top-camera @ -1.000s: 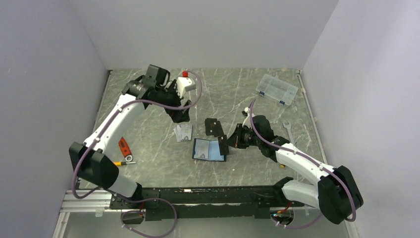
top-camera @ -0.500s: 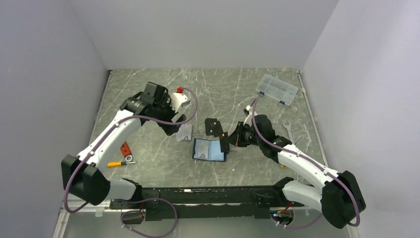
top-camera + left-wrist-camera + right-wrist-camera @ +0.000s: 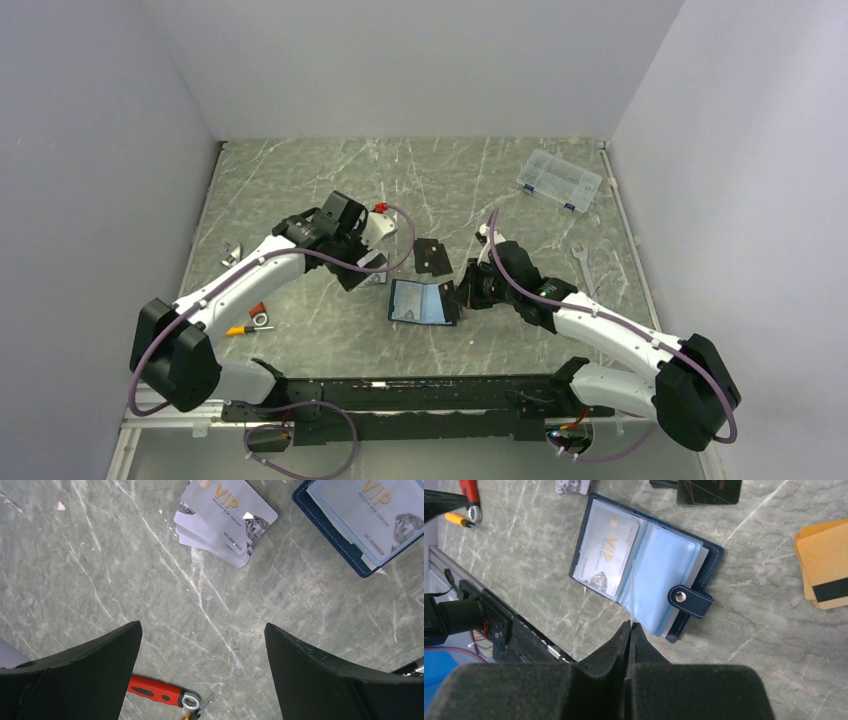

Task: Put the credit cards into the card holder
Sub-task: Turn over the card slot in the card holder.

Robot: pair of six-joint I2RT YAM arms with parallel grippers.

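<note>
The navy card holder [image 3: 694, 602] lies open on the table, also seen from above [image 3: 422, 302], with one silver credit card [image 3: 606, 555] in its left clear pocket. My right gripper [image 3: 629, 625] is shut on a thin black card [image 3: 631, 590] seen edge-on above the holder's fold. A fanned stack of silver credit cards [image 3: 225, 522] lies ahead of my left gripper [image 3: 202, 627], which hangs open above bare table. Orange-gold credit cards [image 3: 824, 555] lie to the holder's right.
A flat black rectangle [image 3: 432, 256] lies just behind the holder. A red wrench [image 3: 160, 692] and a yellow screwdriver [image 3: 235, 330] lie at the left. A clear plastic box [image 3: 560, 180] and a silver spanner [image 3: 583, 262] are at the right. Walls close in three sides.
My left arm has swung from the back of the table forward and down, close to the silver cards, still open. My right gripper has edged left toward the holder, still shut.
</note>
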